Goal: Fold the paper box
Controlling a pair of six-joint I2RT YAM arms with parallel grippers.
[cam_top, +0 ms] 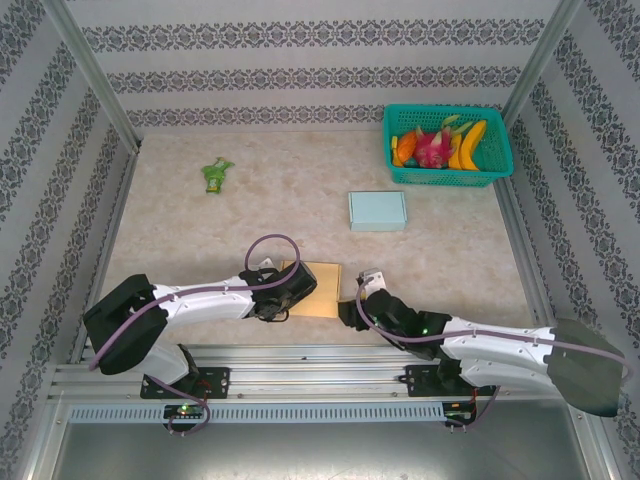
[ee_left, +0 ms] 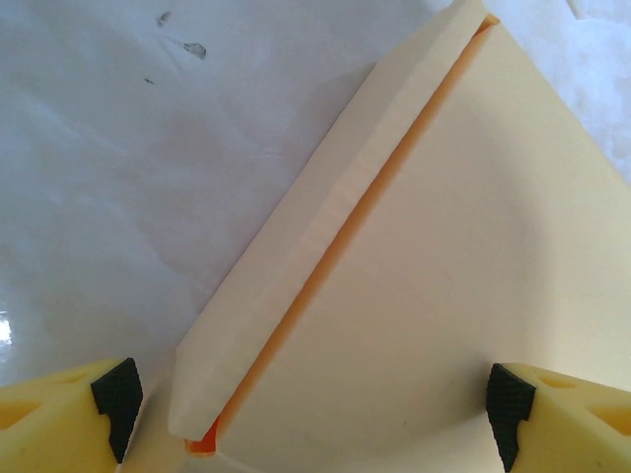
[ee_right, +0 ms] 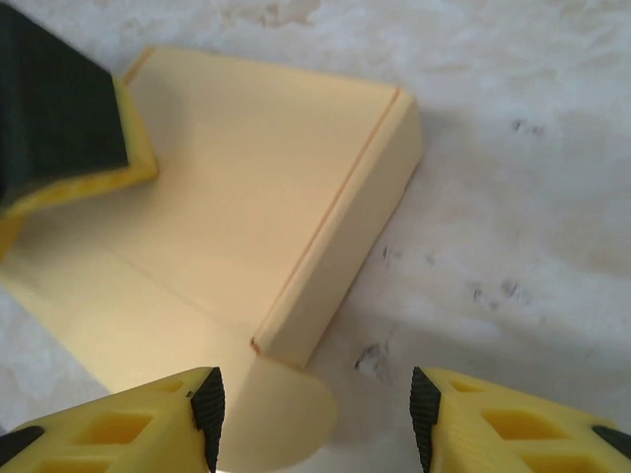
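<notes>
The paper box (cam_top: pixel 318 288) is tan cardboard, partly folded up, near the table's front edge, between my two grippers. My left gripper (cam_top: pixel 284 292) is over its left part, jaws wide open. From the left wrist the box (ee_left: pixel 444 256) spans the gap, with one side flap (ee_left: pixel 325 227) folded up and an orange edge showing; the gripper (ee_left: pixel 311 414) holds nothing. My right gripper (cam_top: pixel 362 298) is at the box's right edge. In the right wrist view it (ee_right: pixel 315 419) stands open over a rounded tab (ee_right: pixel 281 419), beside a raised side wall (ee_right: pixel 345 251). The left gripper's pad (ee_right: pixel 59 118) rests on the panel.
A teal basket (cam_top: pixel 500 170) of fruit stands at the back right. A light blue box (cam_top: pixel 377 210) lies mid-table, and a green packet (cam_top: pixel 215 176) at the back left. Metal rails (cam_top: pixel 300 375) run along the near edge.
</notes>
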